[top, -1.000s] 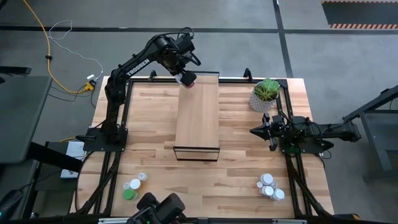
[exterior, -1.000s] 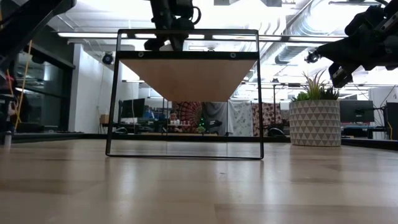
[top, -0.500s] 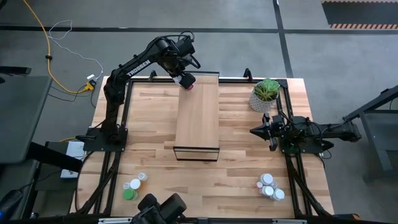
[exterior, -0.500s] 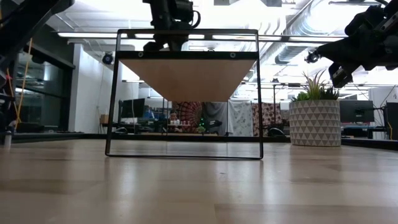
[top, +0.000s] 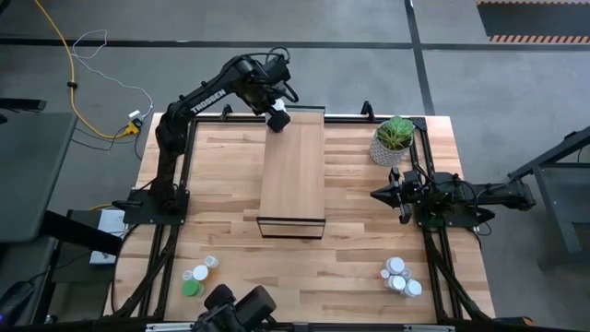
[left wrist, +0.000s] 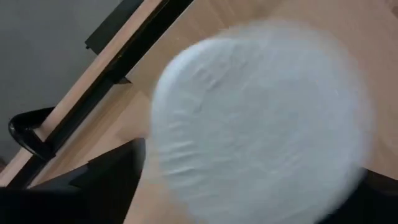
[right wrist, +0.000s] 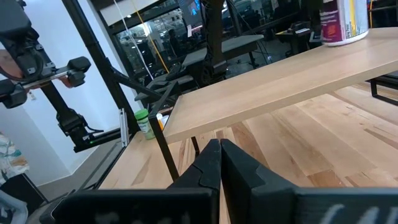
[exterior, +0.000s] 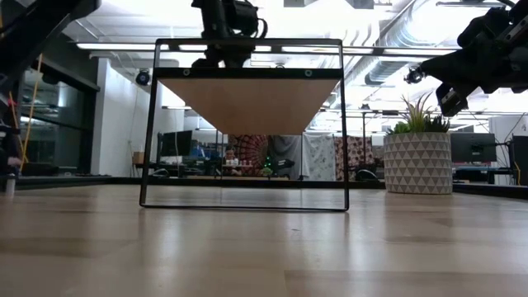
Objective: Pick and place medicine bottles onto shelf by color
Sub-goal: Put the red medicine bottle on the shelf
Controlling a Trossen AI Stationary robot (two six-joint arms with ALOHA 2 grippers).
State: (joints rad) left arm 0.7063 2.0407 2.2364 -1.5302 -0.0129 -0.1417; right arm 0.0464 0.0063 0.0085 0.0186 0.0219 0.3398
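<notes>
So, quick rundown from my remote seat, left to right. Near-left corner of the table (top: 230, 235): a little cluster of medicine bottles (top: 199, 275), one green bottle (top: 191, 288) with a couple of white-capped ones just beside it, all standing on the tabletop and well apart from the shelf (top: 293, 175).

Further in, the left gripper (top: 277, 114) is reaching over the far-left corner of the shelf, right on top of a single bottle (right wrist: 342, 22). That one stands upright on the plank's far end; from the right wrist camera I see a white body with a pinkish label. In the left wrist camera its white cap (left wrist: 261, 118) fills nearly the whole view, blurry, with a dark finger (left wrist: 102, 183) on one side. The fingers are not gripping the bottle but spread clear of it.

The shelf sits in the middle of the table, running near to far, and that's the only bottle on it.

Right of the shelf, the right gripper (top: 376, 195) hovers above the table with its fingers pressed together, holding nothing, pointing toward the shelf. A potted plant (top: 394, 138) sits just beyond it at the far right.

Near-right corner: another bunch of white bottles (top: 399, 275), packed tight on the tabletop.
</notes>
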